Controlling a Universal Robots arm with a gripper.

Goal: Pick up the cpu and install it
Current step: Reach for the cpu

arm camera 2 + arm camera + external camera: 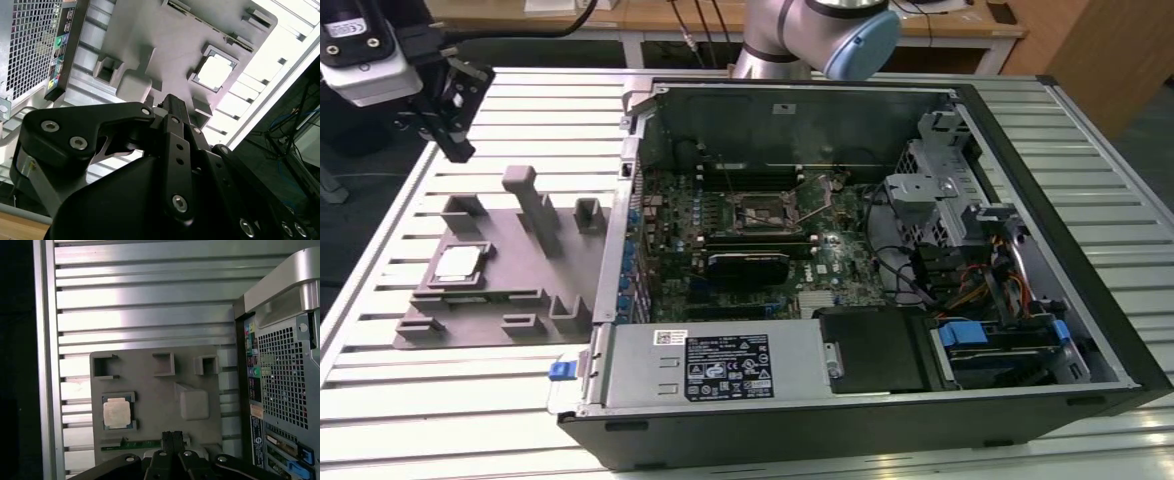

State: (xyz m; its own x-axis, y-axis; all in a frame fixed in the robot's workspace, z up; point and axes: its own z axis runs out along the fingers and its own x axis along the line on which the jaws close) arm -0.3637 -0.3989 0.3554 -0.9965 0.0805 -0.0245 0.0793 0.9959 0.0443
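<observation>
**Over the fixture: cpu not yet picked, install not begun**

At the exterior view's left, the gripper [458, 150] hangs in the air above the far edge of the grey fixture plate [480, 312], clear of it and touching nothing. In the first wrist view the fingertips [168, 436] sit pressed together with nothing pinched between them. We call the tool closed and empty.

Just below it in the exterior view, the cpu [458, 262] lies flat, silver top up, in its square recess on the fixture plate. Both wrist views agree: the cpu [117, 412] [216, 71] is seated in the pocket, near the gripper [172, 434] [172, 101] but apart from it. The plate rests on the slatted table [400, 400], just beside the computer case [1067, 180].

Moving right, the case lies open on its side with the motherboard [720, 240] exposed. The socket [767, 212] near the board's middle reads dark in its centre, so we judge it unfilled. The power supply [720, 365] sits along the case's near side.

Our progress call is that nothing is done so far. The approach to the chip is in hand, while the grasp, the lift, the carry to the socket and the seating are all left.
</observation>
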